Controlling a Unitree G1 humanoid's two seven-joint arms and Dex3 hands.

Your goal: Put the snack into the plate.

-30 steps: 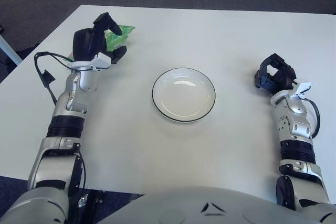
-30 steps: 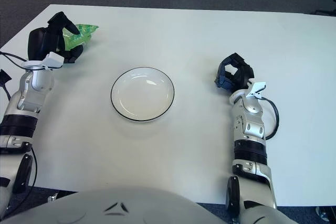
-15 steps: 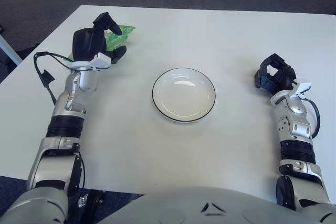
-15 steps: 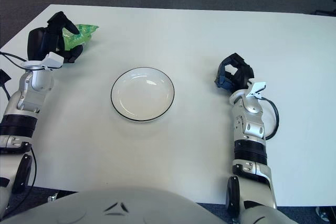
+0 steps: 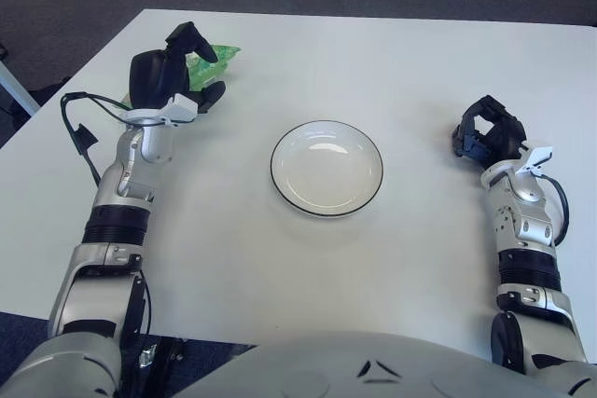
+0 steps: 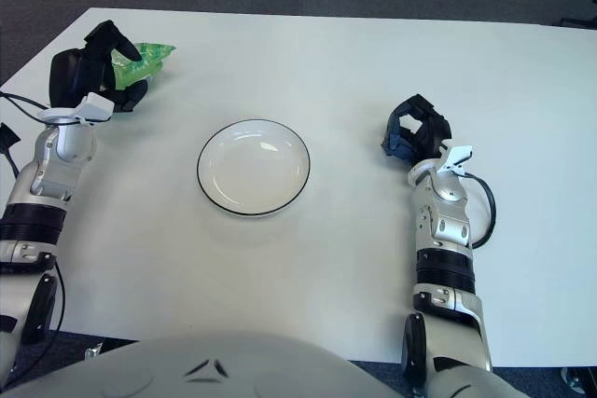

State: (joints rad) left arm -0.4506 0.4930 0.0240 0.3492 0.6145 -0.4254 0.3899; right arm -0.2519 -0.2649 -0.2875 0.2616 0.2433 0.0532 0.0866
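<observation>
the left hand [image 5: 173,72] is raised at the far left of the table [image 5: 373,53], its forearm running up from the near edge, silver segments jointed with black bands and a dark cable looping off its outer side. its black fingers [image 5: 191,41] are curved over and around the near end of the snack [image 5: 211,56], one finger arched over the top and another low beside it; whether they actually clamp the packet cannot be told, since the hand hides the contact. the snack is a small green, crinkly, glossy packet lying on the table top just beyond and to the right of that hand, near the far left corner. the plate [image 5: 326,168] is round, white and shallow, with a thin dark rim and a smooth glazed surface; it sits in the middle of the table, well apart from the snack and holding nothing. the right hand [image 5: 485,130] shows to the right of the plate, black fingers curled in on themselves around nothing. the table is plain, matte white.
</observation>
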